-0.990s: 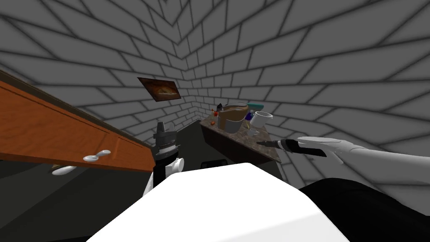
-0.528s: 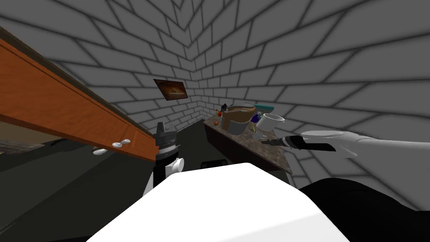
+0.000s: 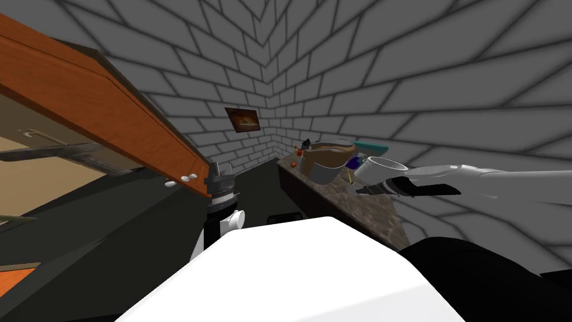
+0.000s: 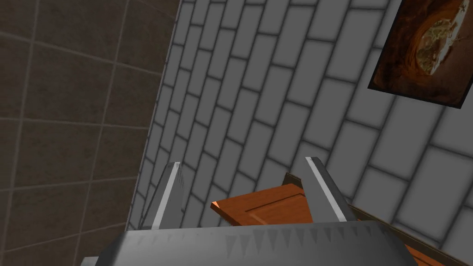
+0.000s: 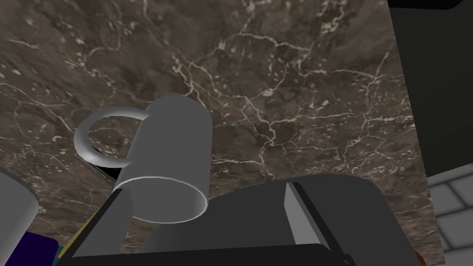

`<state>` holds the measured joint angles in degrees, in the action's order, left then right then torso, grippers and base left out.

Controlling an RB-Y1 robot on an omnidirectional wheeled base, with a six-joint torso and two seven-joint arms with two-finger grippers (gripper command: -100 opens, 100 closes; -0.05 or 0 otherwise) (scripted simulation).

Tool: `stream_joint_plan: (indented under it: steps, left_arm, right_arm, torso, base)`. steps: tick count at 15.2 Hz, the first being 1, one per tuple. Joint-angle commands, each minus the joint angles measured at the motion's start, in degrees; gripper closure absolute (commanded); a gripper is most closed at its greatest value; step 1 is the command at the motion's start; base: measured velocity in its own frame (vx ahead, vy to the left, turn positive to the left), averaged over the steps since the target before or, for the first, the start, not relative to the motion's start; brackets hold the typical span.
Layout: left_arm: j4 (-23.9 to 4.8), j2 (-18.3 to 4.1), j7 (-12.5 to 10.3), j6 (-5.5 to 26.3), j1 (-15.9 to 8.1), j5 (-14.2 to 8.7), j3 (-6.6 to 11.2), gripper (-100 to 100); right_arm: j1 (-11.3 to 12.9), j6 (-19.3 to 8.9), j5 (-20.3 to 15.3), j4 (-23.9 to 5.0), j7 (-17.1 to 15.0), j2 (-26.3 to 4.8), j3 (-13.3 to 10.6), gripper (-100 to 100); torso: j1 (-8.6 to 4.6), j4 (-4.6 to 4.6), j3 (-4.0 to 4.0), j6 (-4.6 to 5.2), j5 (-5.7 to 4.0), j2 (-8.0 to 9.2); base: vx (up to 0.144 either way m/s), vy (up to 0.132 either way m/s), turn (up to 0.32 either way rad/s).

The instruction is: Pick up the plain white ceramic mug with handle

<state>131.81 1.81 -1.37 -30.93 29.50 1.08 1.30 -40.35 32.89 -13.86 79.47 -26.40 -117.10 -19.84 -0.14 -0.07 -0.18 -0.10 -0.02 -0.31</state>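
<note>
mug (image 5: 166,148) closer to right gripper (image 5: 206,189) than before, fingers (image 5: 300,217) apart

My right claw (image 5: 205,194) has reached the mug (image 5: 171,138), seemingly straddling its rim.

Grey brick walls (image 3: 447,67) w/ marble counter (image 5: 300,92), wood cab (image 3: 84,106)

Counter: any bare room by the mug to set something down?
Bare: the counter on the mug's side away from its handle, out to the edge, and the counter's near end. Crowded: the handle side and the far end, around the brown pot.
</note>
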Motion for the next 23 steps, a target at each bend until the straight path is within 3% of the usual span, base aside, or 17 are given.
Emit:
stream_joint_plan:
  steps: [1, 4, 7, 8, 11, 15, 16, 17, 21, 23]
  left_arm:
    - [0.0, 0.0, 0.0, 0.0, 0.0, 0.0, 0.00, 0]
    - [0.0, 0.0, 0.0, 0.0, 0.0, 0.0, 0.00, 0]
    - [0.0, 0.0, 0.0, 0.0, 0.0, 0.0, 0.01, 0]
    - [0.0, 0.0, 0.0, 0.0, 0.0, 0.0, 0.01, 0]
    - [0.0, 0.0, 0.0, 0.0, 0.0, 0.0, 0.01, 0]
    - [0.0, 0.0, 0.0, 0.0, 0.0, 0.0, 0.00, 0]
    - [0.0, 0.0, 0.0, 0.0, 0.0, 0.0, 0.00, 0]
    - [0.0, 0.0, 0.0, 0.0, 0.0, 0.0, 0.01, 0]
    - [0.0, 0.0, 0.0, 0.0, 0.0, 0.0, 0.01, 0]
    - [0.0, 0.0, 0.0, 0.0, 0.0, 0.0, 0.01, 0]
  right_arm:
    - [-0.3, 0.7, 0.1, -0.1, -0.7, -1.8, -1.4, -100]
    - [-2.8, 2.3, -0.6, 0.6, -2.2, -4.1, -3.9, -100]
    - [-3.6, 2.8, -0.8, 0.9, -2.5, -4.4, -4.6, -100]
    - [-4.9, 3.5, -1.0, 1.5, -3.1, -4.8, -5.8, -100]
    - [-5.2, 3.2, -1.4, 1.4, -3.2, -4.4, -5.0, -100]
    - [-5.7, 1.3, -2.5, 0.4, -1.4, 0.0, -5.9, -100]
    - [-6.5, 1.9, -3.1, 0.4, -2.5, -0.7, -4.4, -100]
    - [-6.6, 1.7, -3.2, 0.4, -2.4, -0.4, -4.4, 100]
    - [-6.5, 1.7, -3.1, 0.4, -2.4, -0.4, -4.4, 100]
    - [-5.3, 2.6, -1.7, 1.1, -2.6, -3.0, -5.5, 100]
  torso:
    - [0.00, 0.00, 0.00, 0.00, 0.00, 0.00]
    - [-0.03, -0.01, -0.02, 0.04, -0.02, -0.04]
    - [-0.08, 0.00, -0.02, 0.09, -0.04, -0.03]
    - [-0.05, 0.01, 0.00, 0.11, -0.03, 0.00]
    - [-0.04, 0.02, 0.03, 0.13, -0.02, 0.05]
    - [0.18, 0.03, 0.05, 0.14, 0.01, 0.08]
    - [0.20, 0.03, 0.05, 0.14, 0.01, 0.08]
    - [0.19, 0.04, 0.06, 0.13, 0.03, 0.09]
    - [0.18, 0.03, 0.09, 0.10, 0.01, 0.16]
    - [0.18, 0.04, 0.11, 0.11, 0.06, 0.19]
  base:
    - [0.035, -0.040, 0.357]
    - [0.040, -0.048, 0.328]
    - [0.036, -0.048, 0.167]
    - [0.028, -0.046, 0.188]
    - [0.020, -0.037, 0.090]
    - [0.028, 0.015, 0.075]
    - [0.018, 0.009, 0.019]
    - [0.006, 0.003, -0.001]
    - [0.001, -0.001, -0.003]
    - [-0.024, -0.008, -0.081]
